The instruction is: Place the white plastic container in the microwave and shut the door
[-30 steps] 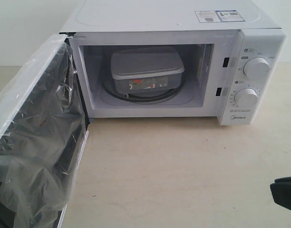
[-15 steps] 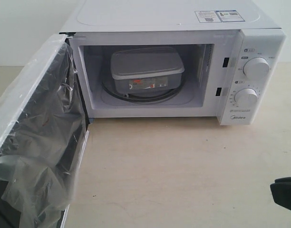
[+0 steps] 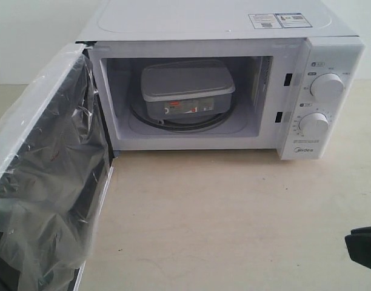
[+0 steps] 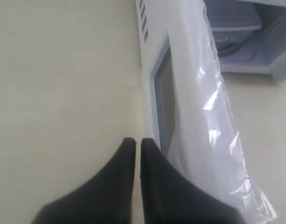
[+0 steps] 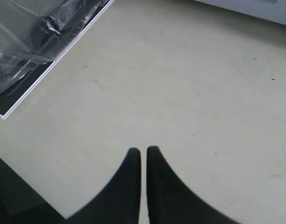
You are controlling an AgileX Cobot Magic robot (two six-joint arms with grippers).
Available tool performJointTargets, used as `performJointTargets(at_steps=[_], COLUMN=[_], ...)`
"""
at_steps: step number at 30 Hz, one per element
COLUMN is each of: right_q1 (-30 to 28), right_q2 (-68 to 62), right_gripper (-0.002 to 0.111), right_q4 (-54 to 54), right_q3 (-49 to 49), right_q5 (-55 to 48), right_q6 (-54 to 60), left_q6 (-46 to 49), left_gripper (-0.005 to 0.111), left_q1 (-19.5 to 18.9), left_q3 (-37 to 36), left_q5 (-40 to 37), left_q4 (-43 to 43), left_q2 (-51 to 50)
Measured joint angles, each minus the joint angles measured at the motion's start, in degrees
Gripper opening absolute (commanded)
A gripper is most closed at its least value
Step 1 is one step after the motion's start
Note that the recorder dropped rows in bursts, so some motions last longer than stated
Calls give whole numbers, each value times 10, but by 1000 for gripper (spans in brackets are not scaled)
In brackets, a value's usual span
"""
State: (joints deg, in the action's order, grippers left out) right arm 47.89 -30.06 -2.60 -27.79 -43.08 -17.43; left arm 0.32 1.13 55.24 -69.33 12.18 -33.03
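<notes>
The white plastic container (image 3: 187,88) sits inside the microwave (image 3: 210,21), on the turntable ring, lid on, set back from the front opening. That half of the job looks done. Over the last second almost nothing has shifted: the container has not moved, and the door (image 3: 49,163) swings only a touch and is again wide open at the microwave's left side, its loose clear film (image 4: 218,107) rippling a little. So I judge that closing the door is not really under way yet.

My left gripper (image 4: 134,142) is pinched to a thin slit and holds nothing. It sits right at the door's outer face, near the window frame. Whether it actually touches the door, I cannot tell. My right gripper (image 5: 143,151) is closed and empty too, over the bare table (image 3: 222,218) well in front of the microwave, clear of the door's swing as far as I can judge.

The exterior view hides my left arm behind the door and cuts off the door's lower edge. I cannot make out the handle anywhere.
</notes>
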Motion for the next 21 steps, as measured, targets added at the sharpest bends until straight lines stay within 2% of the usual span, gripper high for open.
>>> performJointTargets(at_steps=[11, 21], right_q1=[0, 0], right_q2=[0, 0], right_gripper=[0, 0], right_q4=[0, -5], right_q3=[0, 0], right_q5=[0, 6], right_q6=[1, -15], left_q6=[138, 275], left_gripper=[4, 4], left_q1=[0, 4], left_q3=[-24, -74], left_q5=[-6, -5], left_q4=[108, 239], left_q2=[-173, -239])
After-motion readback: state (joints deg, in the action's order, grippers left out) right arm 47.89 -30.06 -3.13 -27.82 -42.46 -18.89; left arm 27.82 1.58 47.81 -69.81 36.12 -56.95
